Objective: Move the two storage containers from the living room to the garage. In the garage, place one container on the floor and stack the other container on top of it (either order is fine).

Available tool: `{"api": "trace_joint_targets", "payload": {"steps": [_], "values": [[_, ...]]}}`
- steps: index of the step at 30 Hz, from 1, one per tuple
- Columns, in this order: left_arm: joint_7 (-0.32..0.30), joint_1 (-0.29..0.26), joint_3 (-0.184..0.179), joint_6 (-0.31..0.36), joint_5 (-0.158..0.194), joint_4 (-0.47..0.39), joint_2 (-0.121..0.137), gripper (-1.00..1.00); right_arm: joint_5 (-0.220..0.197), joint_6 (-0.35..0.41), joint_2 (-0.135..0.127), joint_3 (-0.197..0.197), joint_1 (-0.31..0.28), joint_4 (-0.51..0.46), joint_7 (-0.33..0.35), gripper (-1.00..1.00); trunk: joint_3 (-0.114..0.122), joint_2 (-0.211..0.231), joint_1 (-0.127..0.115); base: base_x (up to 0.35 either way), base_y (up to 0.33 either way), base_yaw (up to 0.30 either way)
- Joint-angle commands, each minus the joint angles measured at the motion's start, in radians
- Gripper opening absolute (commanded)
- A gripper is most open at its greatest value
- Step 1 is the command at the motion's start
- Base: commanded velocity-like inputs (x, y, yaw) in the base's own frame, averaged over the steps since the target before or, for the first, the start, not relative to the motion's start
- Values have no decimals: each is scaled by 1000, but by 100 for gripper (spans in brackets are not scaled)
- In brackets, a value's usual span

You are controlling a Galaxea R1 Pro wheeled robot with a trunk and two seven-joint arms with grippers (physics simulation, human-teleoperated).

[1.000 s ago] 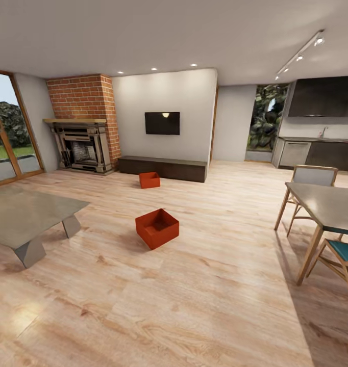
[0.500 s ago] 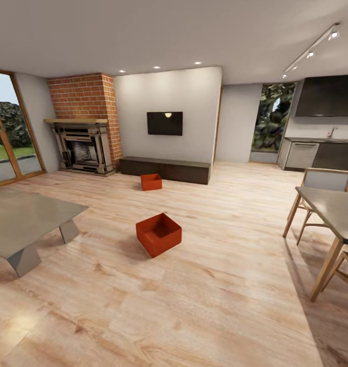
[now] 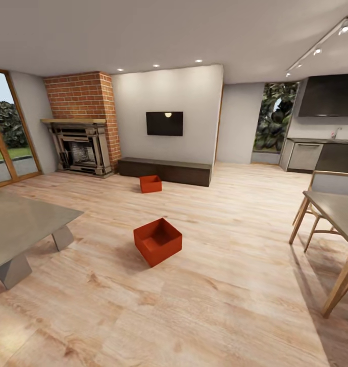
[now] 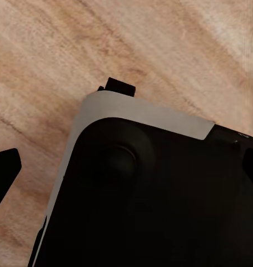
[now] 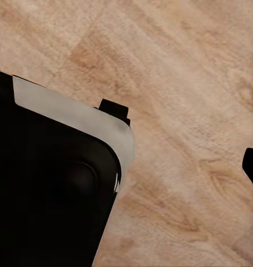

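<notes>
Storage containers sit apart on the living room's light plank floor (image 3: 220,285) in the head view: one (image 3: 158,241) mid-room, the other (image 3: 150,183) just before the dark low cabinet (image 3: 166,171). Both wrist views show the robot's dark base (image 4: 154,200) over planks; whether the grippers are open I cannot tell.

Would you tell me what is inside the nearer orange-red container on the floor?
The nearer container looks empty: its bare bottom shows, though the near wall hides a strip of it.

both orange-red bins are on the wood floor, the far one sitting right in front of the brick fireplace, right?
Not quite. In the head view the far bin sits in front of the long dark cabinet, not the fireplace. Both bins, including the near one, are on the wood floor.
</notes>
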Motion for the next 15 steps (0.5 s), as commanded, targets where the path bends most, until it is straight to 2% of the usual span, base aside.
{"api": "trace_joint_targets", "payload": {"steps": [1, 15], "values": [[1, 0, 3, 3, 2, -1, 0, 100, -1, -6, 0, 6, -1, 3, 1, 100, -1, 0, 1, 316, 0, 0], [1, 0, 3, 3, 2, -1, -1, 100, 6, -8, -4, 6, -1, 3, -5, 100, -1, 0, 1, 316, -22, 0]]}}
